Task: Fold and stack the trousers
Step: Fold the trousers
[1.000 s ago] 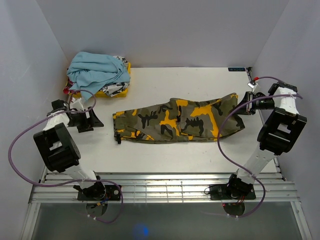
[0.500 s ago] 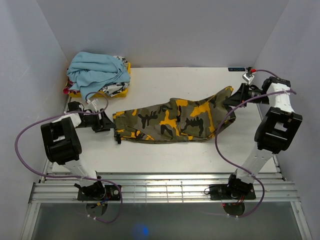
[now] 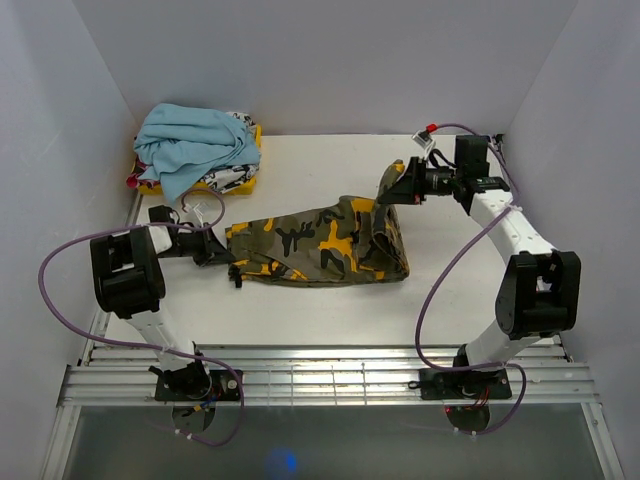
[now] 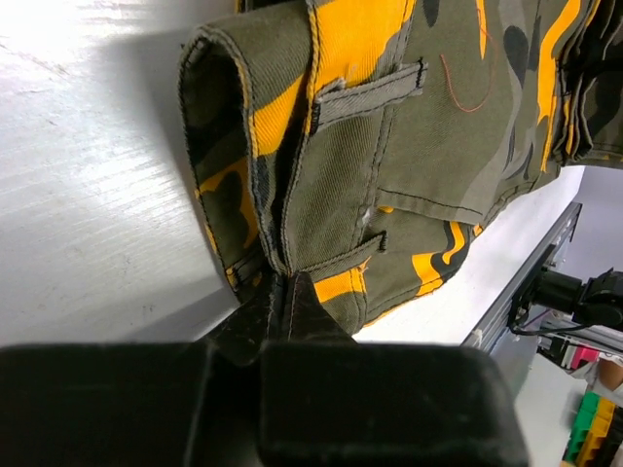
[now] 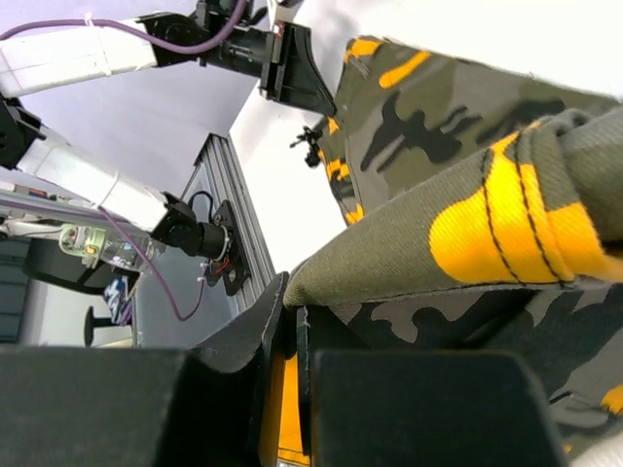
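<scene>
White tabletop [image 3: 330, 165] carries the olive, yellow-orange and black camouflage fabric trousers [image 3: 310, 245] mid-frame. Left fingers [image 4: 310, 316] pinch the waistband edge at the trousers' left end. Right fingers [image 5: 255, 336] pinch the lifted leg end at upper right, its underside hidden.

There is one pair of trousers [image 3: 320, 250], green with yellow and black blotches.

There are two robot arms: the left arm [image 3: 125, 275] and the right arm [image 3: 535, 290]. Each arm has one gripper, so that makes two, the left gripper [image 3: 228, 252] and the right gripper [image 3: 387, 196]. Each gripper has two fingers [image 4: 316, 316] — four in all.

There are two purple cables, the left cable [image 3: 41, 285] and the right cable [image 3: 418, 310].

In the far left corner lie two other pieces of clothing — one light blue garment [image 3: 190, 140] and one black and white garment [image 3: 236, 178].

There is one table [image 3: 330, 165].
</scene>
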`<control>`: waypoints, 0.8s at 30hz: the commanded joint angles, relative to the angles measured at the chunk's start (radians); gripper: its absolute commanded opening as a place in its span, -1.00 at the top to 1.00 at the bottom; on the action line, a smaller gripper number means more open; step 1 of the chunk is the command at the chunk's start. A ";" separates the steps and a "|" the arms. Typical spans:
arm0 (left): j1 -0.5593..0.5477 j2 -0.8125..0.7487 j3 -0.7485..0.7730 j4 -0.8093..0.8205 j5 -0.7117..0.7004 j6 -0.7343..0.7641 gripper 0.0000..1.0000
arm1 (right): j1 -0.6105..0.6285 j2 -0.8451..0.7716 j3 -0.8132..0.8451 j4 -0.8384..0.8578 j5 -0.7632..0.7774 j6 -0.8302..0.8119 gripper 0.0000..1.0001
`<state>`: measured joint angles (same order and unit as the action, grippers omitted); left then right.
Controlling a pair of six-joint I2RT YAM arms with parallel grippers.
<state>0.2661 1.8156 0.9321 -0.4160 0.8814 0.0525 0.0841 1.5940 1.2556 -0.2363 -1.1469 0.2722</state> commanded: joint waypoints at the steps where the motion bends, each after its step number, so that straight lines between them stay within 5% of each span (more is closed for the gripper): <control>1: -0.014 -0.028 -0.019 0.014 0.051 0.004 1.00 | 0.086 0.015 0.080 0.209 0.062 0.177 0.84; 24: -0.028 -0.044 -0.075 0.025 0.082 0.027 1.00 | 0.482 0.310 0.274 0.412 0.253 0.401 0.85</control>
<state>0.2470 1.8042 0.8734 -0.3843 0.9291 0.0566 0.5377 1.8824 1.4689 0.0635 -0.8986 0.6144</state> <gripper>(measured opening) 0.014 0.088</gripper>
